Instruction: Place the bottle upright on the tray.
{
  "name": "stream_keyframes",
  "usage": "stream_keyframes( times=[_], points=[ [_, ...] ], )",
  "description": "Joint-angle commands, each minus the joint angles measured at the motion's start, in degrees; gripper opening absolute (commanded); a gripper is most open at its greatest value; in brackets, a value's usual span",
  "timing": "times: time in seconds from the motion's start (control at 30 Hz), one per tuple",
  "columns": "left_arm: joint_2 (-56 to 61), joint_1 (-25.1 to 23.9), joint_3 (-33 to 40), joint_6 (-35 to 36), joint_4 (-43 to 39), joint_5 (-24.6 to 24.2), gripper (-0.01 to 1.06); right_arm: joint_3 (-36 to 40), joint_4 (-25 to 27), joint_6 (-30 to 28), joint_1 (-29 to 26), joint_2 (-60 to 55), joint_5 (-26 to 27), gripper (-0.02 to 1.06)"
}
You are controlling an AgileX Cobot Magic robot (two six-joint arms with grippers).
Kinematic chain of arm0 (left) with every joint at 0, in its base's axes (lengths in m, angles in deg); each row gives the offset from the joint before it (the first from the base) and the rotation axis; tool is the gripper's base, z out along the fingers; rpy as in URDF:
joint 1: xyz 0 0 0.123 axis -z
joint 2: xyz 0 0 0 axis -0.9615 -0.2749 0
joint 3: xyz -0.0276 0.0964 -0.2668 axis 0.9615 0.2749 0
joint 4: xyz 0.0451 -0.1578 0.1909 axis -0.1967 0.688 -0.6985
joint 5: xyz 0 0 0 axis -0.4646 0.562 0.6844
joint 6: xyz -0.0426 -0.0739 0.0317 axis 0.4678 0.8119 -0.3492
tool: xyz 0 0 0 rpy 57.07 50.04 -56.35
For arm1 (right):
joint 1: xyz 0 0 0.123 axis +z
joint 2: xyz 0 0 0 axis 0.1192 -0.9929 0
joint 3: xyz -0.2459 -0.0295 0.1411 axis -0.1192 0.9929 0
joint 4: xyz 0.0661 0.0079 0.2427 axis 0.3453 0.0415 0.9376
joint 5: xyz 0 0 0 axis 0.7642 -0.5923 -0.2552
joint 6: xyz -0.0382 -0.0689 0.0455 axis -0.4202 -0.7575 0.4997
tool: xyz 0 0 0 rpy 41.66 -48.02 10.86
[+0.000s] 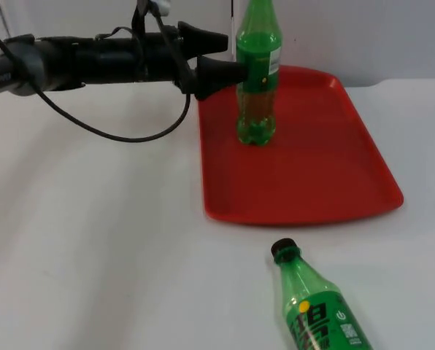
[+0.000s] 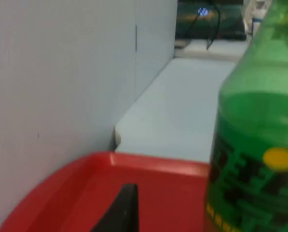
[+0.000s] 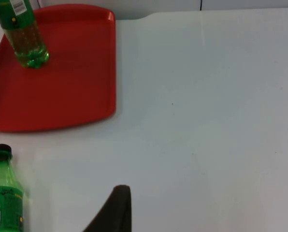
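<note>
Bottle [image 1: 258, 73] upright on tray [image 1: 327, 168]. Left claw [image 1: 228, 57] beside bottle, wide open, holding nothing. Could tip bottle if bumped while pulling away. Second bottle [image 1: 316, 306] lying on surface, off tray. Right claw waiting, cannot tell.

A red tray [image 3: 62, 96] lies on the white table [image 3: 207, 121]. On the tray a green bottle [image 3: 24, 36] stands upright, near one of its corners. A second green bottle [image 3: 4, 198] with a black cap lies on the table, apart from the tray, beside its long edge. One black fingertip of the right claw [image 3: 116, 208] is over the table.
</note>
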Motion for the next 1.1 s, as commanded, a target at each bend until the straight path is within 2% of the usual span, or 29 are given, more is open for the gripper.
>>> stream_keyframes(
  times=[0.0, 0.13, 0.33, 0.47, 0.57, 1.07],
  points=[
    [0.9, -0.57, -0.24, 1.22, -2.66, -0.89, 1.02, 0.08, 0.21, -0.08, -0.32, 0.13, 0.47, 1.05],
    [2.5, -1.74, -0.24, 4.23, -11.44, -0.89, 1.02, 0.08, 0.21, -0.08, -0.32, 0.13, 0.47, 1.05],
    [4.91, -2.6, -0.24, 7.95, -16.75, -0.89, 1.02, 0.08, 0.21, -0.08, -0.32, 0.13, 0.47, 1.05],
    [8.27, -3.19, -0.24, 15.01, -22.37, -0.89, 1.02, 0.08, 0.21, -0.08, -0.32, 0.13, 0.47, 1.05],
    [10.22, -3.19, -0.24, 17.57, -25.22, -0.89, 1.02, 0.08, 0.21, -0.08, -0.32, 0.13, 0.47, 1.05],
    [25.95, -4.24, -0.24, 27.0, -26.11, -0.89, 1.02, 0.08, 0.21, -0.08, -0.32, 0.13, 0.47, 1.05]
  ],
)
